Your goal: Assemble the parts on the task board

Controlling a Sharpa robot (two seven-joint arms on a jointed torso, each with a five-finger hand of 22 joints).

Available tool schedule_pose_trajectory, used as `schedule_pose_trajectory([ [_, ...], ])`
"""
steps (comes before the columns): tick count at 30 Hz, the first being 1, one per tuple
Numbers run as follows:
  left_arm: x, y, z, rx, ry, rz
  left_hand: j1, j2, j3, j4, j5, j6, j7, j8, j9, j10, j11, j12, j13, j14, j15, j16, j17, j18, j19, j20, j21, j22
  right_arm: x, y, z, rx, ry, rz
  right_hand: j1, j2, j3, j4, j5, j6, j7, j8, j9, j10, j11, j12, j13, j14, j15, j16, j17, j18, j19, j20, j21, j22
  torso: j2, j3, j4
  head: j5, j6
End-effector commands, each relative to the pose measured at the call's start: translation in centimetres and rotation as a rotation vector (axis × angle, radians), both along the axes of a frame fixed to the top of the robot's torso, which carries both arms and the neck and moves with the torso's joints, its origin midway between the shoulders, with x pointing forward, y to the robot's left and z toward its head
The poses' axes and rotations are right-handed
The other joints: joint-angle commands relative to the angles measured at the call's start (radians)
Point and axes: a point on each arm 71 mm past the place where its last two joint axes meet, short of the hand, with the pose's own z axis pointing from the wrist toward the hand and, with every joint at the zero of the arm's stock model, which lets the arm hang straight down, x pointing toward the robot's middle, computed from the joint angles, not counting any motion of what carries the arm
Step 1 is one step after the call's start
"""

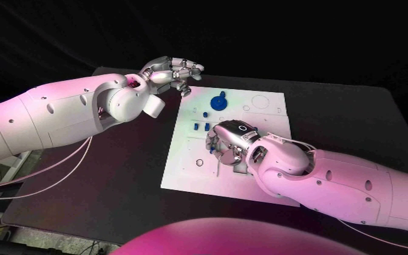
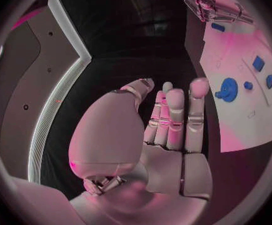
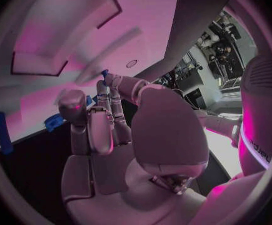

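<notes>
Nearest the camera, the right hand [image 1: 231,143] hovers over the middle of the task board [image 1: 191,175], its fingers [image 3: 111,92] curled down above the white plate; a small blue part [image 3: 104,73] shows at a fingertip in the right wrist view, though I cannot tell whether it is pinched or only touched. Just beyond the hand, several small blue parts [image 1: 200,127] stand in the board. Farther back sits a round blue disc [image 1: 219,101] near the board's far edge. Farthest off, the left hand [image 1: 174,73] hovers above the tabletop [image 1: 127,166] off the board's far left corner — fingers straight and together, holding nothing.
</notes>
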Motion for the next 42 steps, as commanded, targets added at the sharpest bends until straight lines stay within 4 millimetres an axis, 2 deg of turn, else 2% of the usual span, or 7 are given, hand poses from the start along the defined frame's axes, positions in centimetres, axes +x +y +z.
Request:
schedule_pose_trajectory([
  [1,-0.1,-0.3,0.1,-0.007,-0.001,-0.027,-0.003,-0.009,0.005,0.001,0.007,-0.009,0.003,0.005,0.002,0.005,0.005,-0.005,-0.002,0.004,0.0,0.006,-0.001,0.014,0.006,0.0,-0.003,0.048,-0.2,0.1,-0.6,-0.066,-0.002,-0.001,0.004,0.004,0.003,-0.002,0.005,0.009,0.0,-0.002,0.001,0.056,-0.048,0.009,0.092,0.037,-0.006,-0.002,-0.001,-0.007,-0.007,0.001,0.0,-0.002,0.0,-0.0001,0.0002,-0.001,0.0],
  [15,-0.1,-0.3,0.1,-0.007,-0.001,-0.035,-0.003,-0.009,0.005,0.001,0.007,-0.009,0.003,0.005,0.002,0.005,0.005,-0.005,-0.002,0.004,0.0,0.006,-0.001,0.014,0.006,0.0,-0.003,0.048,-0.4,0.3,-1.0,-0.089,0.001,0.017,-0.009,-0.004,0.002,-0.008,0.009,0.001,0.004,-0.009,0.006,0.046,-0.045,0.001,0.097,0.031,-0.003,-0.013,-0.022,-0.003,-0.022,0.002,-0.013,-0.012,-0.001,-0.0001,0.0003,0.0,-0.001],
  [18,-0.1,-0.4,0.1,-0.008,0.0,-0.038,-0.004,-0.009,0.006,0.001,0.008,-0.01,0.003,0.006,0.002,0.004,0.006,-0.006,-0.002,0.004,0.0,0.006,-0.003,0.014,0.006,0.0,-0.004,0.048,-0.4,0.1,-1.0,-0.085,0.007,0.021,-0.033,-0.01,-0.008,-0.007,0.013,-0.029,0.016,-0.03,0.006,0.01,-0.033,-0.02,0.095,0.026,0.007,-0.022,-0.041,0.001,-0.043,0.011,-0.034,-0.03,-0.001,-0.0004,0.0005,-0.001,0.001],
  [21,-0.1,-0.4,0.1,-0.008,0.0,-0.039,-0.004,-0.009,0.006,0.001,0.008,-0.01,0.003,0.006,0.002,0.004,0.006,-0.006,-0.002,0.004,0.0,0.006,-0.003,0.014,0.006,0.0,-0.004,0.048,-0.3,-0.1,-1.0,-0.068,0.005,0.017,-0.074,-0.035,-0.015,-0.004,0.033,-0.091,0.042,-0.071,-0.004,-0.092,-0.002,-0.045,0.067,0.018,0.035,-0.029,-0.057,0.006,-0.076,0.035,-0.074,-0.062,-0.001,-0.0002,0.0002,-0.001,0.002],
  [24,-0.1,-0.4,0.1,-0.01,0.001,-0.041,-0.004,-0.009,0.006,0.001,0.008,-0.01,0.003,0.006,0.002,0.004,0.006,-0.006,-0.002,0.004,0.0,0.006,-0.003,0.014,0.006,0.0,-0.004,0.048,-0.3,-0.3,-0.8,-0.047,-0.001,0.01,-0.099,-0.057,-0.04,-0.002,0.038,-0.132,0.054,-0.099,-0.014,-0.157,0.015,-0.042,0.043,0.004,0.049,-0.041,-0.085,0.015,-0.1,0.056,-0.111,-0.091,0.0,-0.0001,0.0005,-0.003,0.003],
  [34,-0.1,-0.3,0.1,-0.016,0.005,-0.042,-0.005,-0.009,0.006,0.001,0.008,-0.011,0.004,0.007,0.003,0.004,0.006,-0.006,-0.002,0.003,0.0,0.005,-0.004,0.015,0.005,0.001,-0.006,0.047,-0.5,-1.5,0.4,0.01,-0.029,-0.017,-0.101,-0.054,-0.068,-0.004,0.06,-0.138,0.054,-0.106,-0.018,-0.179,0.018,-0.028,0.031,-0.001,0.052,-0.035,-0.084,0.019,-0.105,0.063,-0.127,-0.1,-0.001,0.0,-0.0008,-0.011,0.012],
  [42,0.0,-0.1,0.0,-0.015,0.006,-0.038,-0.005,-0.009,0.006,0.001,0.008,-0.011,0.004,0.007,0.003,0.004,0.006,-0.006,-0.002,0.003,0.0,0.005,-0.004,0.015,0.005,0.001,-0.006,0.047,0.3,-4.4,3.0,0.06,-0.065,-0.083,-0.128,-0.049,-0.091,0.022,0.049,-0.127,0.054,-0.105,-0.019,-0.139,0.012,0.005,0.03,0.012,0.048,-0.017,-0.066,0.013,-0.075,0.06,-0.109,-0.077,-0.001,-0.0001,-0.0002,-0.029,0.022],
])
